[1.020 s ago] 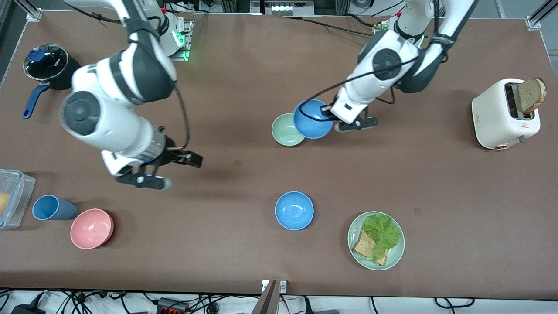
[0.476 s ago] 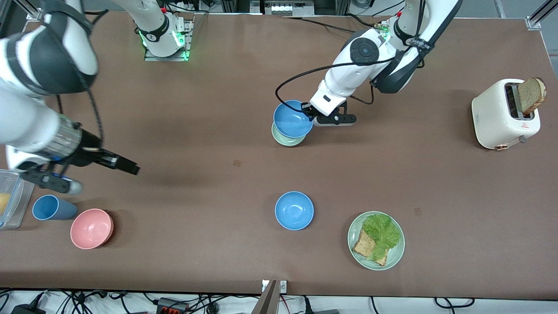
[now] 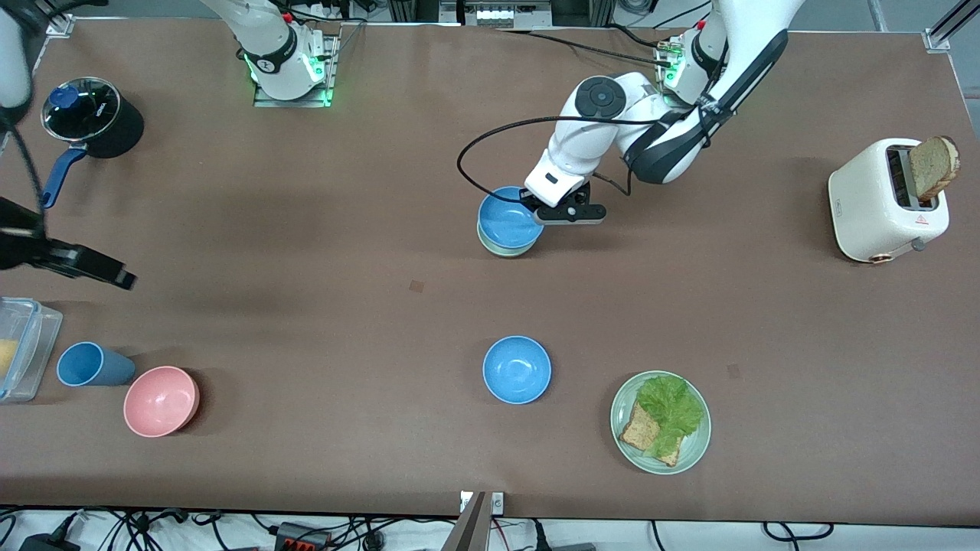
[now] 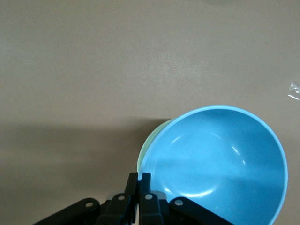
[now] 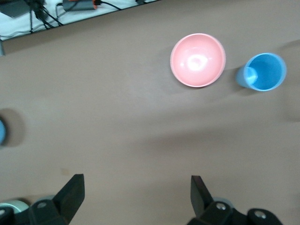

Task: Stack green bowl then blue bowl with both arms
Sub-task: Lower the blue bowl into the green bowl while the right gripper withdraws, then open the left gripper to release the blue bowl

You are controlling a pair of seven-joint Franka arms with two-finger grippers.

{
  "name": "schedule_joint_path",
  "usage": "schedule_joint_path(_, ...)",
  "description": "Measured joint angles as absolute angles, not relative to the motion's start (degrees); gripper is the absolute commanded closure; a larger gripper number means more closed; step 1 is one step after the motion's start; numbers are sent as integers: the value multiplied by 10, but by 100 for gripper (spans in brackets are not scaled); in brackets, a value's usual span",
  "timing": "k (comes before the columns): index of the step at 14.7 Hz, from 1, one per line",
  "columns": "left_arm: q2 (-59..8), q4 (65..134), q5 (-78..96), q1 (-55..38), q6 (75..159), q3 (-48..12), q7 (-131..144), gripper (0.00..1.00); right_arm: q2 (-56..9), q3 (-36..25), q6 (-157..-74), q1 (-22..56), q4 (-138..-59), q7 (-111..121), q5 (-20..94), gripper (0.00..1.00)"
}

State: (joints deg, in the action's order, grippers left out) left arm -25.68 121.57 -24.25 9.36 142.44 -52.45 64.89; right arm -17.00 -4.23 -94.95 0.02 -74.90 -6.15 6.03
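Observation:
The green bowl [image 3: 501,249] stands mid-table, and only a sliver of its rim shows under a blue bowl [image 3: 505,220] held above it. My left gripper [image 3: 528,200] is shut on that blue bowl's rim. In the left wrist view the fingers [image 4: 133,183] pinch the rim of the blue bowl [image 4: 220,159], and the green bowl's edge [image 4: 146,152] shows beside it. A second blue bowl [image 3: 517,369] sits alone nearer the front camera. My right gripper [image 3: 107,274] is open and empty, high over the right arm's end of the table, and is also seen in its wrist view [image 5: 136,187].
A pink bowl [image 3: 161,400] [image 5: 197,60], a blue cup [image 3: 88,364] [image 5: 265,71] and a clear container [image 3: 23,344] are at the right arm's end. A black pot [image 3: 92,115] stands farther back. A plate [image 3: 693,451] with bread and lettuce is there, and a toaster [image 3: 880,203] stands at the left arm's end.
My left gripper carried the blue bowl over the green bowl and is lowering it toward it. My right arm swung away toward its own end of the table.

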Motion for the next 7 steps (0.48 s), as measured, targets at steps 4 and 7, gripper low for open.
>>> schedule_joint_path(4,-290,1206,-252,84,1425,-521,652,99,-140,-37,-892,-14,-749,-20,20,0)
schedule_joint_path(7,-299,1206,-252,72,1425,-521,653,60,-131,-35,-866,-14,-752,-17,7,0)
